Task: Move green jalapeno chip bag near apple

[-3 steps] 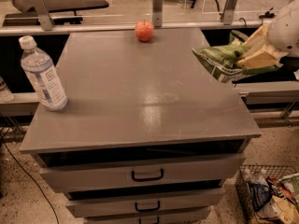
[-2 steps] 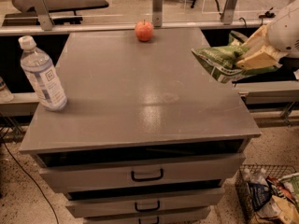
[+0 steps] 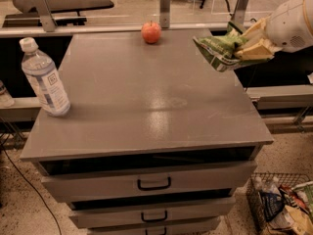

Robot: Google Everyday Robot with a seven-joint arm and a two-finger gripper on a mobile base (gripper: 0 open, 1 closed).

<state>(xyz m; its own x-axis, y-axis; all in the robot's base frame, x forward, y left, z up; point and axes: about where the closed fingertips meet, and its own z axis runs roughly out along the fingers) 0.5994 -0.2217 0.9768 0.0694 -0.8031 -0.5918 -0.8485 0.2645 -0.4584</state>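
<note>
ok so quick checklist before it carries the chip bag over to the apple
1. Grasp: gripper at the right edge, shut on the green jalapeno chip bag: ok
2. Bag lifted off the cabinet top: looks so, ok
3. Apple in view at the far edge, sitting alone: ok
4. Path from bag to apple: bare surface between them, ok
5. Water bottle upright on the left, away from that path: ok
6. Bag near apple: not ok, they are well apart
</note>
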